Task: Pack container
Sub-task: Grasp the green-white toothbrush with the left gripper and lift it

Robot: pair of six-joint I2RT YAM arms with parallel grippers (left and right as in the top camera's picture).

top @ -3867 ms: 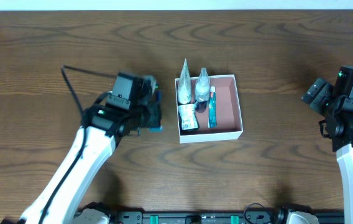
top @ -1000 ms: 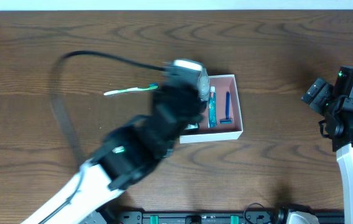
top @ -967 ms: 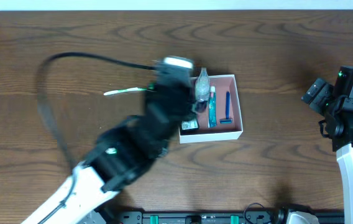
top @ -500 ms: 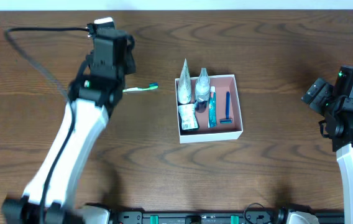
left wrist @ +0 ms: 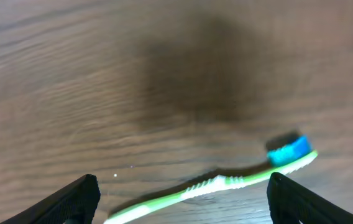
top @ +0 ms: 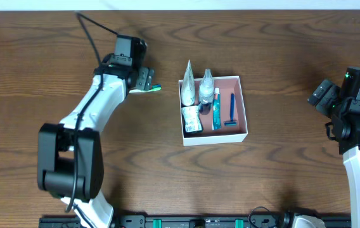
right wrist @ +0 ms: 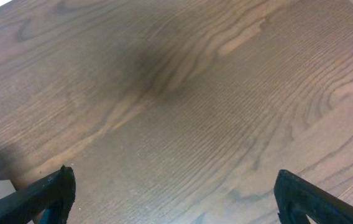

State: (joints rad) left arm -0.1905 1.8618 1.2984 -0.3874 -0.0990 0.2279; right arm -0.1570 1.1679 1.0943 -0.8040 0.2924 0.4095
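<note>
Your left tool [top: 141, 80] is over the tabletop, a little left of centre, fingers spread wide, gripping nothing. In the left wrist view a green toothbrush [left wrist: 226, 182] with a blue head lies flat on the wood between the two fingertips [left wrist: 77, 198]; can't tell if either one touches it. Overhead, only the brush's head end sticks out from under the tool, pointing toward the container [top: 215, 137].

The container sits mid-tabletop, to the right of the left tool and well apart from it, white walls, pink inside. In it:
- two clear pointed pouches [top: 188, 85] along the far-left side
- a small printed sachet [top: 191, 119] in front of them
- a teal tube [top: 217, 109] lying lengthwise down the middle
- a blue razor [top: 232, 111] just right of the tube

The right strip of the pink floor is bare.

Your right tool [top: 321, 95] is at the right edge, well apart from the container, fingers wide apart over bare wood, holding nothing.
</note>
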